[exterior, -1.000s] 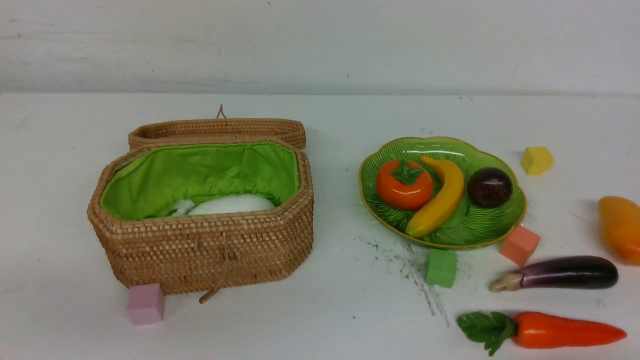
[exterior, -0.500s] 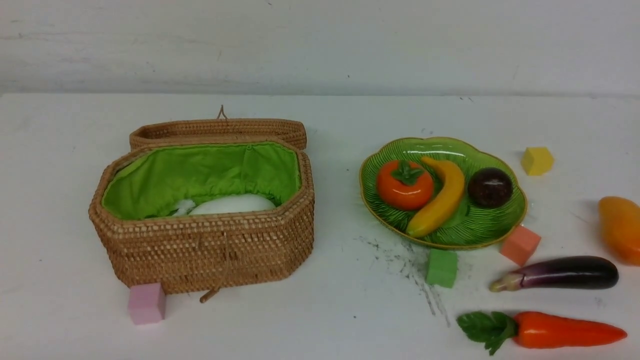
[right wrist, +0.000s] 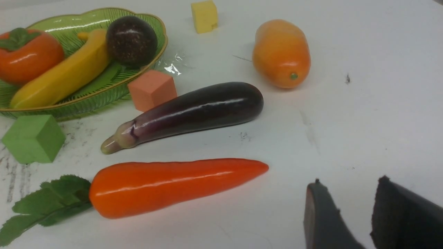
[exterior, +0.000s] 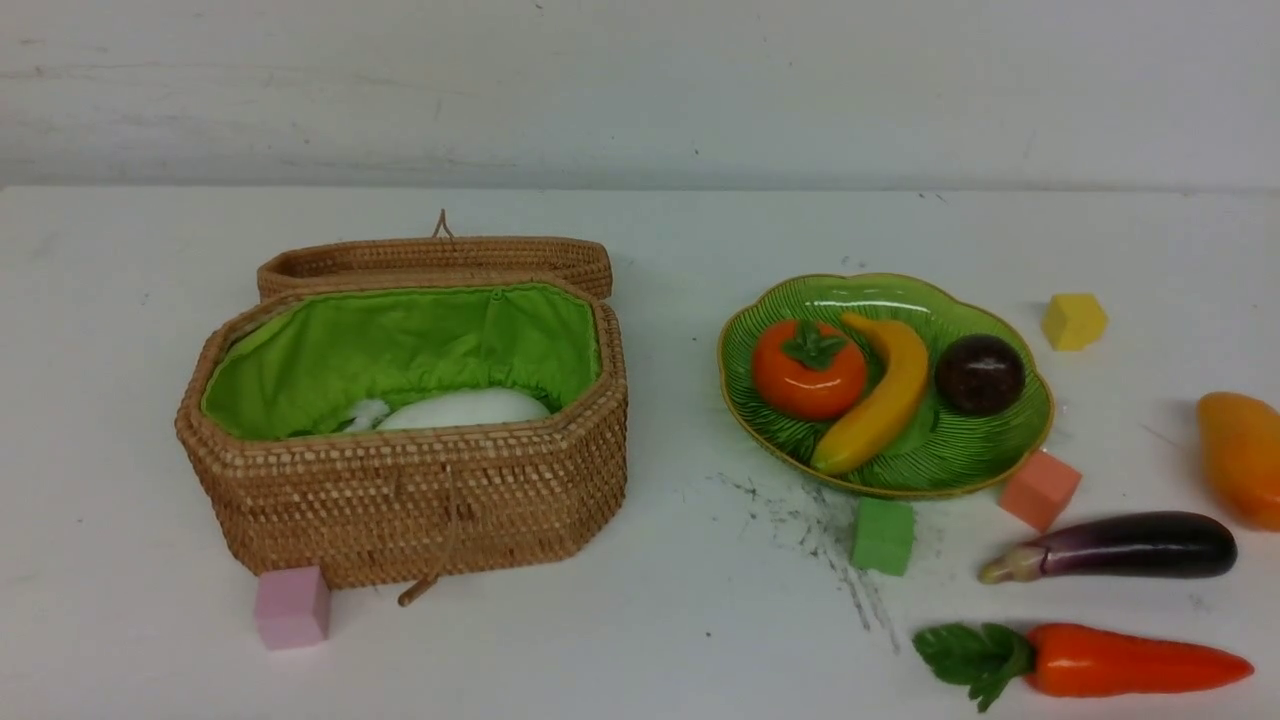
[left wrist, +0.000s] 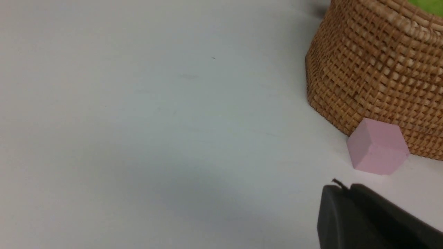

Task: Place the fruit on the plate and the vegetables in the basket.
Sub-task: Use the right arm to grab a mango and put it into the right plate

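A persimmon (exterior: 808,368), banana (exterior: 880,395) and mangosteen (exterior: 979,374) sit on the green plate (exterior: 940,465), a white radish (exterior: 465,408) in the open basket (exterior: 420,500); mango (exterior: 1243,455), eggplant (exterior: 1120,545) and carrot (exterior: 1110,660) lie on the desk (exterior: 700,620).

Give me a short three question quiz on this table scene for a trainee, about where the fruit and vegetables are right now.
1. How many fruits lie on the plate?
2. True or false: the white radish lies inside the basket.
3. Which colour is the cube nearest the basket? A pink, B green, C yellow.

Key
1. Three: persimmon, banana, mangosteen.
2. True.
3. A, the pink cube.
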Robot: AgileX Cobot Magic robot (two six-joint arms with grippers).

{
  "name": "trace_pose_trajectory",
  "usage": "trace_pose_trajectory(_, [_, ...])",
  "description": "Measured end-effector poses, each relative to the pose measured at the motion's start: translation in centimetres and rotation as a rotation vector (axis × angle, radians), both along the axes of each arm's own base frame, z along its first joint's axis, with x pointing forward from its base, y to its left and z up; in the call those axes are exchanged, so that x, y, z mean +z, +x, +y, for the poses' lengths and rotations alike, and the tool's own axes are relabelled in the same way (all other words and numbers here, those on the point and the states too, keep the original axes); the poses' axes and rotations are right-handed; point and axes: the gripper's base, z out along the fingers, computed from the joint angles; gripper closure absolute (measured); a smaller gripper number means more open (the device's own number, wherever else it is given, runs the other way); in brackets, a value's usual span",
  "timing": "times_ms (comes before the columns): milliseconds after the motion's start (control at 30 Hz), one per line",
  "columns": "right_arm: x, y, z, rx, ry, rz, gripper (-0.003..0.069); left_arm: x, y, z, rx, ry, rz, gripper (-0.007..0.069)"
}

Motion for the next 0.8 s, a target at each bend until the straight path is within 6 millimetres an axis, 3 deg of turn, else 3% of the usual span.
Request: trace_pose_trajectory(800, [0.00,0.00,0.00,0.000,0.000,0.000,0.0417,0.00,0.00,0.01,0.000,0.003,0.000,0.0586])
